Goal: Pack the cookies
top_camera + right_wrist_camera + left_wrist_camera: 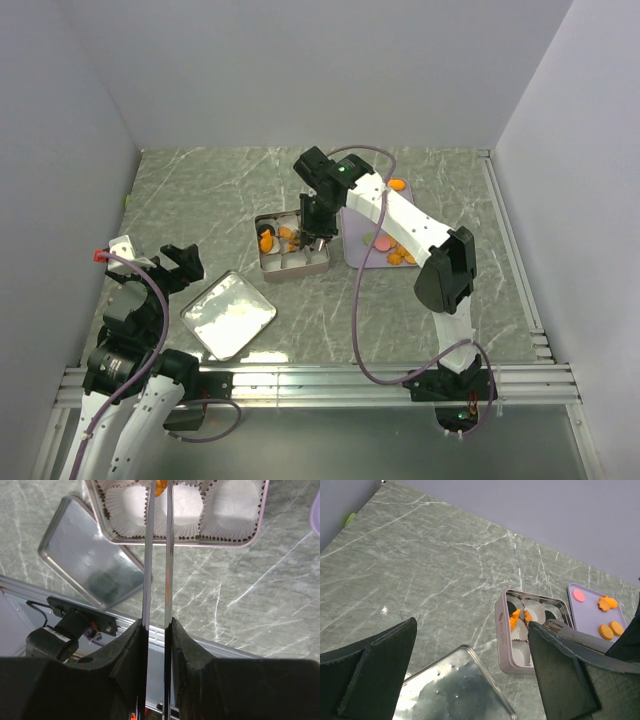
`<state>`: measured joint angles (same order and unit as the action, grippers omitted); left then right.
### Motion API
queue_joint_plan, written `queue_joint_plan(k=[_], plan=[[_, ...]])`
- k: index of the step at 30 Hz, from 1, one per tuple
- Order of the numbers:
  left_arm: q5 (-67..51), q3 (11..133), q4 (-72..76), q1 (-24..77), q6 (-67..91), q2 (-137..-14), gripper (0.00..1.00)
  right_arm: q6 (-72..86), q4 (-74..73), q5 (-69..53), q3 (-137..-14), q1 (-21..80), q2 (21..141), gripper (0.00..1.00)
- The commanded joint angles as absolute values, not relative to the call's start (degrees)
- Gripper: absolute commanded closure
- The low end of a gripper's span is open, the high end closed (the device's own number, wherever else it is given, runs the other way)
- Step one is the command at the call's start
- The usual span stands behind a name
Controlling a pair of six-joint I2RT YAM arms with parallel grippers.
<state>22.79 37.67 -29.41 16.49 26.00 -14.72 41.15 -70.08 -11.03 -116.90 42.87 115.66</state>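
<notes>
Nearest the bases, on the left, our left gripper hangs with its jaws spread wide and nothing between them, just beside the flat silver metal lid lying on the grey-green marbled table.

Farther out, toward the middle, our right gripper is pinched narrow on a pair of long metal tweezers. Their tips nip a small orange cookie above the square silver tin lined with white fluted paper cups. A few orange cookies already lie in its far-left cups, while the near row looks unfilled.

Right of the tin and a little farther, the lavender rectangular tray carries the loose cookies, orange with one pink.

We judge these pieces light, thin, stiff and probably brittle. They are best nipped across the edge with gentle pressure, since a flat face offers the tweezer tips nothing to catch and a hard squeeze may crack or flick one away.
</notes>
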Motion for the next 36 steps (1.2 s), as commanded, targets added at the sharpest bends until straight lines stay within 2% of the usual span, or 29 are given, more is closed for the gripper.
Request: queue_joint_plan(k=[1, 20, 31, 36], plan=[[23.2, 37.53, -27.86, 16.52, 25.66, -14.33, 0.01, 41.31, -68.99, -10.46, -118.48, 42.89, 116.98, 0.82], [23.82, 37.53, -27.86, 16.52, 25.84, -14.85, 0.01, 40.61, -68.03, -10.9, -120.5, 41.92, 119.44, 0.81], [23.47, 37.53, -27.95, 16.52, 25.75, -15.29, 0.01, 40.61, -67.94, -10.81, -121.11, 41.75, 120.32, 0.7], [23.29, 37.62, -27.86, 16.52, 25.67, -15.38, 0.01, 40.43, -67.85, -10.46, -119.97, 41.75, 119.09, 0.6]])
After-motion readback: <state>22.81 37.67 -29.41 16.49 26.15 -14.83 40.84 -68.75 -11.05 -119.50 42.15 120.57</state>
